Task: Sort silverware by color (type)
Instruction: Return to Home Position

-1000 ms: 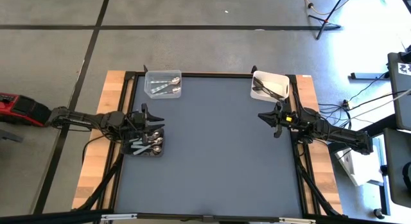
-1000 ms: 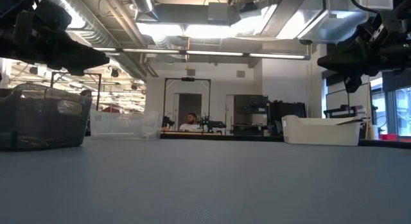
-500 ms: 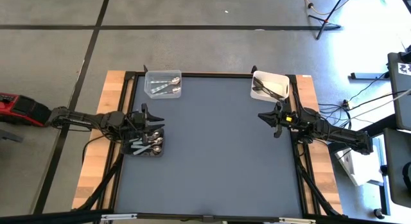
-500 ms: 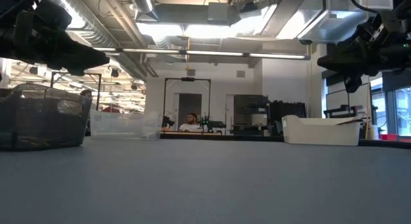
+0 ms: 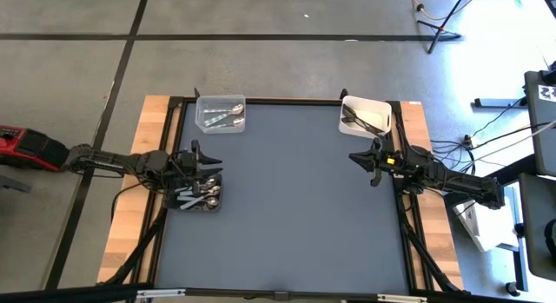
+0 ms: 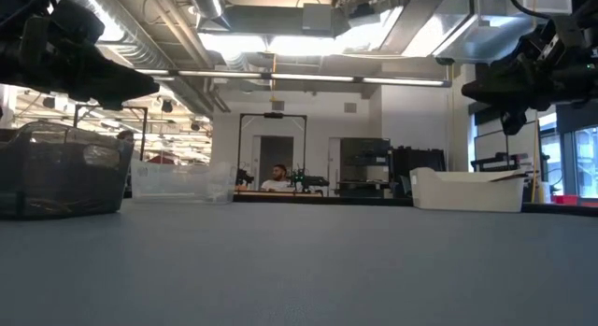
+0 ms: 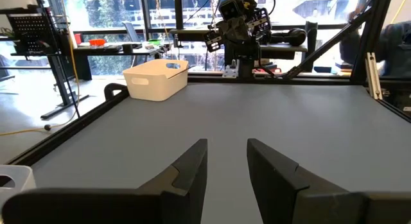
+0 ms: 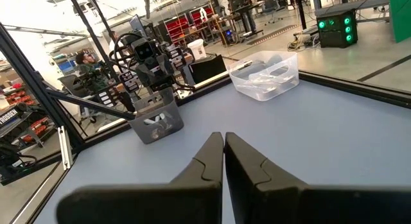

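Several light and dark silverware pieces (image 5: 201,195) lie in a dark bin (image 5: 211,204) at the table's left edge. Shiny silver spoons (image 5: 223,115) lie in a clear bin (image 5: 201,104) at the far left. Dark utensils (image 5: 363,121) lie in a white bin (image 5: 375,105) at the far right. My left gripper (image 7: 226,147) hovers just above the dark bin, open with a small gap and empty. My right gripper (image 8: 223,140) hangs in the air near the table's right edge, shut and empty.
The grey table top (image 5: 287,199) stretches bare between the two arms. Black frame rails (image 5: 407,233) and wooden side boards (image 5: 130,216) edge the table. A person (image 6: 277,179) sits far behind the table in the room.
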